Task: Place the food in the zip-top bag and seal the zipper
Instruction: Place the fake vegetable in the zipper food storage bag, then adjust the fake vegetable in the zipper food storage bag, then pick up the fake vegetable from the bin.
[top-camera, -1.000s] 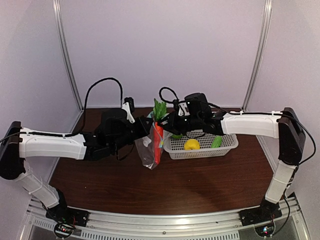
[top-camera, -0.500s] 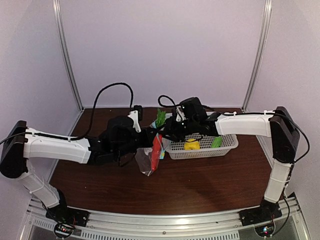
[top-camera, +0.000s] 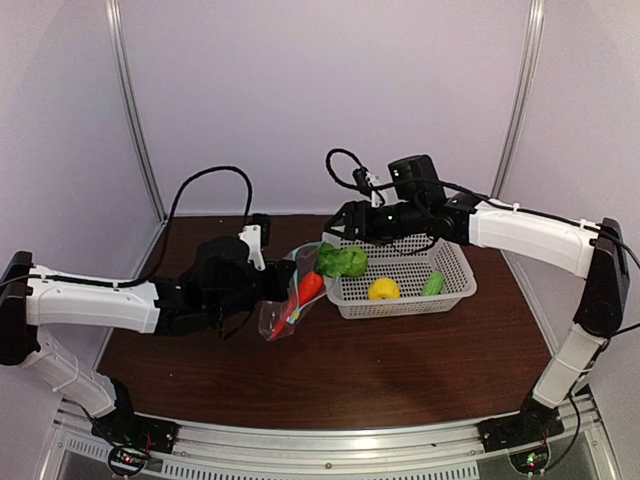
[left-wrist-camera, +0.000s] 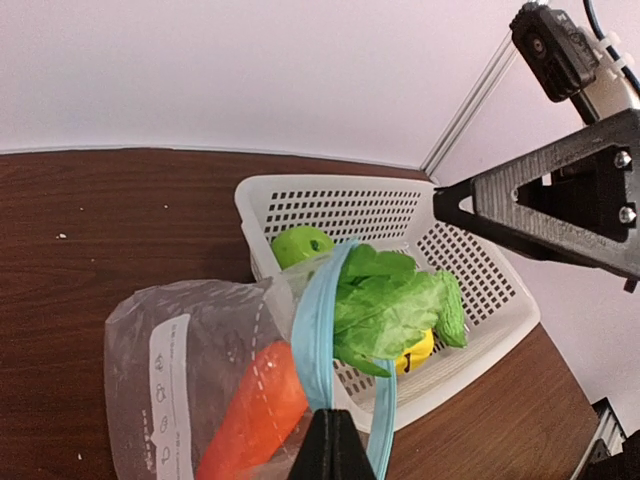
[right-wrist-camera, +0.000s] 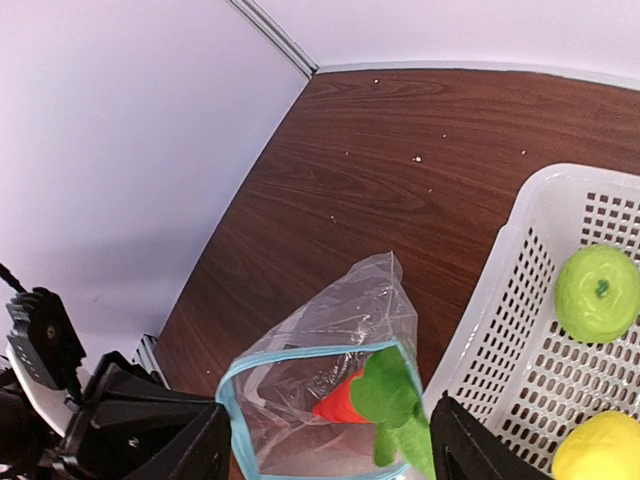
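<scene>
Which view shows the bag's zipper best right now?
Right wrist: it looks down into the open mouth, the zipper ringing the carrot. Left wrist shows it edge-on, close up. The top view shows the bag small, with the zipper barely visible.

1. The left arm (top-camera: 95, 300) is lying low, stretching rightward from its base; its forearm is running nearly level.
2. The left gripper (top-camera: 280, 290) is pointing toward the middle; its fingers (left-wrist-camera: 330, 450) are pressing tightly together.
3. The right arm (top-camera: 530, 235) is rising steeply from its base, bending at the elbow and extending leftward; it is sitting higher than the left arm.
4. The right gripper (top-camera: 342, 228) is tilting downward; its fingers (right-wrist-camera: 150, 445) are standing wide apart.
</scene>
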